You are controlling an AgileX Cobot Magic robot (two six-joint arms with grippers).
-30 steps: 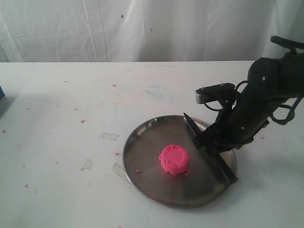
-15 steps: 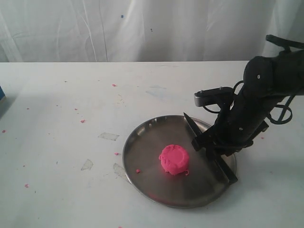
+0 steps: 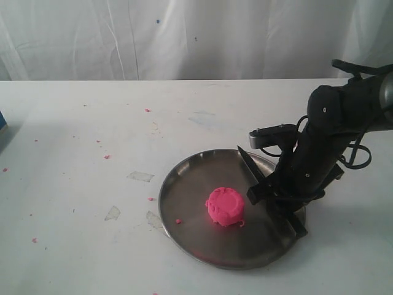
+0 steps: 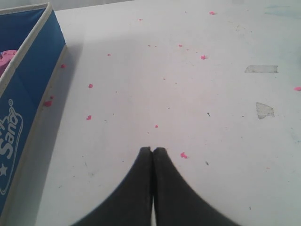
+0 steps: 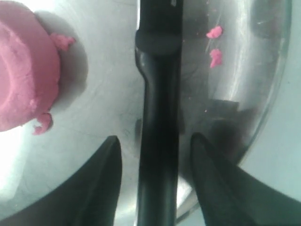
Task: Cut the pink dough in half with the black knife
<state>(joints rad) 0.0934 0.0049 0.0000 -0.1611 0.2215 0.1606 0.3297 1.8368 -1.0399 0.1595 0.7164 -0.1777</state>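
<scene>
The pink dough (image 3: 225,206) is a round puck lying in the middle of the steel plate (image 3: 190,184); it also fills a corner of the right wrist view (image 5: 23,89). The black knife (image 3: 258,178) lies across the plate's right side, its handle reaching the rim. My right gripper (image 3: 270,196) hangs low over the handle (image 5: 159,160) and is open, one finger (image 5: 106,183) on each side of the handle with gaps showing. My left gripper (image 4: 152,149) is shut and empty above bare table, out of the exterior view.
Tiny pink crumbs (image 3: 107,157) dot the white table (image 3: 92,123), and two lie on the plate (image 5: 215,44). Bits of clear tape (image 3: 140,176) stick left of the plate. A blue box (image 4: 23,103) stands by the left gripper.
The right arm has lowered and shifted slightly, bringing its open fingers down around the knife's handle. Dough, plate and knife have not moved.
</scene>
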